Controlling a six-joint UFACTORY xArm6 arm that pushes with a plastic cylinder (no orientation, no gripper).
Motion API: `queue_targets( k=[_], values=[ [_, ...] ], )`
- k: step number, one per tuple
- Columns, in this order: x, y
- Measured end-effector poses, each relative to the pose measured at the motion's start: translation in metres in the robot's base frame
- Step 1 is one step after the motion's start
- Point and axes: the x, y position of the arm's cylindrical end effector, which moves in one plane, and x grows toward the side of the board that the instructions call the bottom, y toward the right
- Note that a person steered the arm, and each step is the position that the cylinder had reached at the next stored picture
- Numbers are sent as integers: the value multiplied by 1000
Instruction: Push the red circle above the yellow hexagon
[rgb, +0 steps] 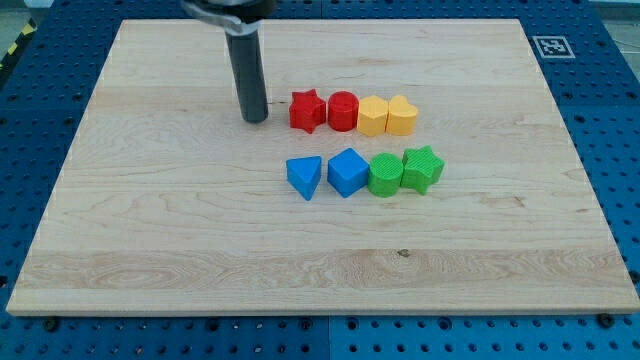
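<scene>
The red circle (343, 110) lies in a row of blocks near the board's middle top. The red star (307, 110) touches it on the view's left and the yellow hexagon (373, 116) touches it on the right. A yellow heart-like block (402, 116) ends the row on the right. My tip (256, 118) rests on the board a short gap to the left of the red star, at the same height as the row. It touches no block.
A second row lies below: blue triangle (304, 177), blue cube (348, 172), green circle (384, 175), green star (422, 168). The wooden board (150, 220) sits on a blue pegboard. A marker tag (549, 45) is at the board's top right corner.
</scene>
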Motion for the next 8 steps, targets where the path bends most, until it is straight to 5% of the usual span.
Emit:
queue_targets(
  k=[2,8],
  values=[
    [39,38],
    [13,106]
  ],
)
